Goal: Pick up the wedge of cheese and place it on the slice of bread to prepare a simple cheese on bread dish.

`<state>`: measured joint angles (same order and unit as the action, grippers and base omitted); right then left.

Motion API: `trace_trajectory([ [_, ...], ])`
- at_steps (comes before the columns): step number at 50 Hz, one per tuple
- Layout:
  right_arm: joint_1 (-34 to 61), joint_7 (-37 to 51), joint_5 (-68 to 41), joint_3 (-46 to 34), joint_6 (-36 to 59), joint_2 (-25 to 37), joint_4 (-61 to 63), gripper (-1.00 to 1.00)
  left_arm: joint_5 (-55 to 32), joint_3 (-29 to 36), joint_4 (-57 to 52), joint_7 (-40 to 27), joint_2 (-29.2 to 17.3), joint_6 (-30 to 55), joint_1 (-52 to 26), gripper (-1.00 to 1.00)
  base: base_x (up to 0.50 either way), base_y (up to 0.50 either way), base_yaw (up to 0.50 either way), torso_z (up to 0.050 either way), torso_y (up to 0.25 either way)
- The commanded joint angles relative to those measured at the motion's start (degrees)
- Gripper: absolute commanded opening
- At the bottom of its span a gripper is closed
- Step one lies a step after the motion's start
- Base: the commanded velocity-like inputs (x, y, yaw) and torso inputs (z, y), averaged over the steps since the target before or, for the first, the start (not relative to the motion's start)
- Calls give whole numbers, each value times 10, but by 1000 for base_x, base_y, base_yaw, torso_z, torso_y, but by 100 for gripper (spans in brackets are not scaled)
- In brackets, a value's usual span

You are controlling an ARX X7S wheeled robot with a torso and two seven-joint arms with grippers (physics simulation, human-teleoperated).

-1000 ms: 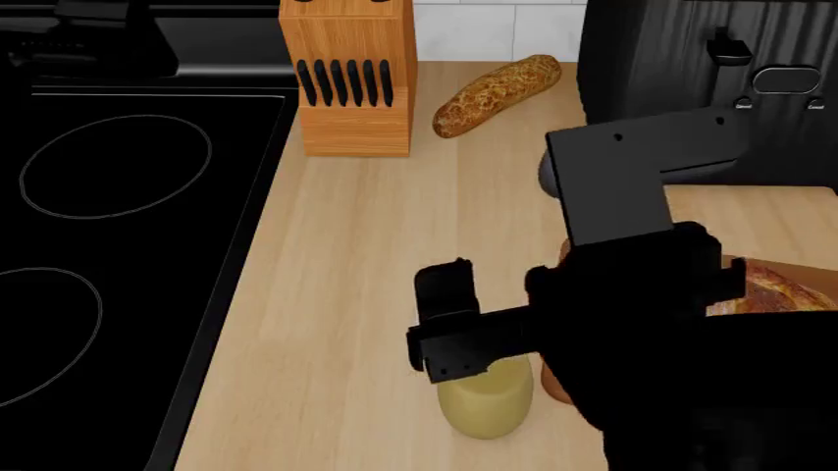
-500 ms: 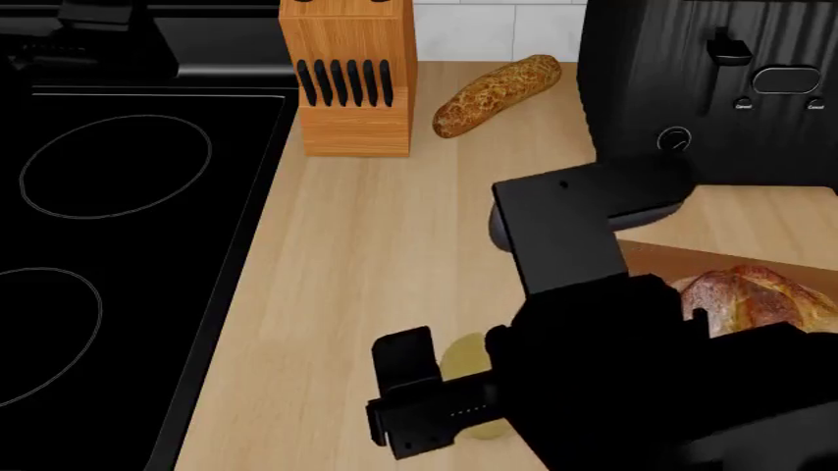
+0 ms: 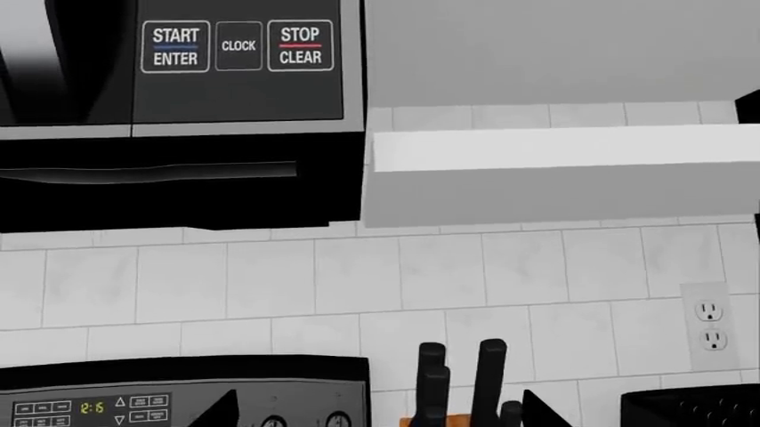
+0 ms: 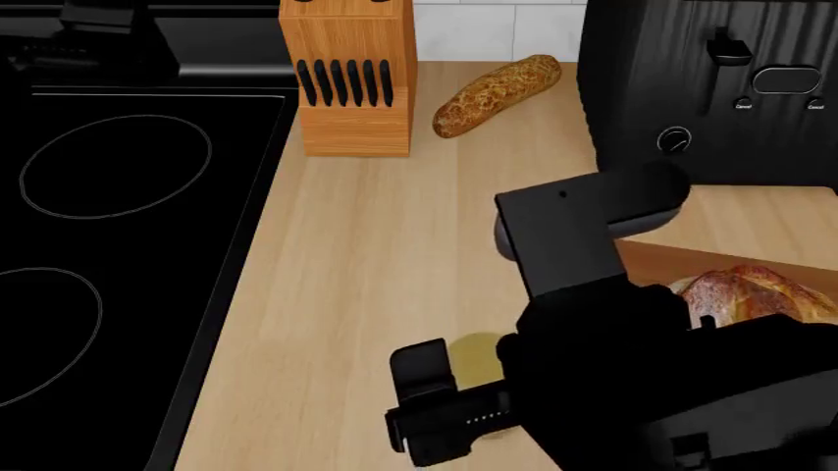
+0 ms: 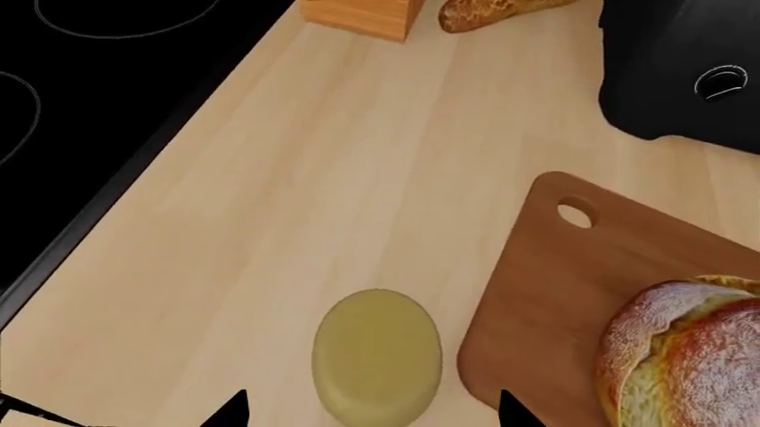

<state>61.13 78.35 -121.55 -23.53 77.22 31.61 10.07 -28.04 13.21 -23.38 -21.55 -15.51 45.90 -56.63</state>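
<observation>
— Pale yellow, that block: is the wedge of cheese (image 5: 377, 354) sitting on the loaf yet?

— No. It is lying on the wooden tabletop (image 4: 360, 255) at the near edge, just left of the brown cutting board (image 5: 558, 294), apart from it. The slice of bread (image 5: 683, 351), the round floured loaf, is resting on that board to the right with nothing on top.

— So is the right tool (image 5: 370, 407) gripping anything?

— Nothing. It is hovering over the cheese with its two dark tips spread wide, one on each side of the block and neither touching it, as far as the wrist view shows. In the head view the arm is hiding most of the cheese.

— And the left tool?

— Not in view; its camera is pointing up at a microwave (image 3: 178, 62) and wall tiles.

— What is left, then?

— I judge nearly everything: lowering, closing on the cheese, lifting, carrying it right and setting it on the loaf. Only the approach is looking done.
</observation>
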Motion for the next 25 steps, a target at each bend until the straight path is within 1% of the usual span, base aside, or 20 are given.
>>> trace_trajectory([
  [1,1,-48,54,0,15,-5,-28,100,-3,2,0,-1,-2,0,0,100,0,0,0,0,0],
  [15,-34,-125,147,10,17,-14,-35,100,-4,4,0,-4,-4,-3,1,100,0,0,0,0,0],
  [25,-23,-165,188,-5,21,-25,-55,100,-6,5,-1,-6,-5,-2,0,100,0,0,0,0,0],
])
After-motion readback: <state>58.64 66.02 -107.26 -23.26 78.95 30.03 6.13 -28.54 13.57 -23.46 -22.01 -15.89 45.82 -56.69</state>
